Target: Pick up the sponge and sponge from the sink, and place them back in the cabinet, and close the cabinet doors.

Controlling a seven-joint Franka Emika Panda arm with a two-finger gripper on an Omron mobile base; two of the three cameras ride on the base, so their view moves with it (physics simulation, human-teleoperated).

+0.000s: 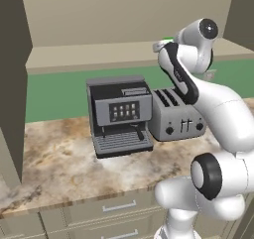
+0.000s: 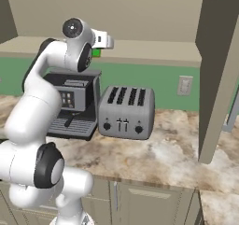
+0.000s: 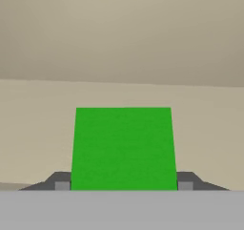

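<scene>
Showing a bright green top, the sponge [image 3: 123,148] sits flat between the gripper [image 3: 123,185] fingers, which are clamped against its sides over the cabinet shelf [image 3: 38,129].

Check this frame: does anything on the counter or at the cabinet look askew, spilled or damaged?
Nothing stands out. The coffee machine and toaster stand upright side by side on the counter, with no spill. The gripper holds the bright green sponge squarely between its fingers at the cabinet shelf. The cabinet door stands open.
</scene>
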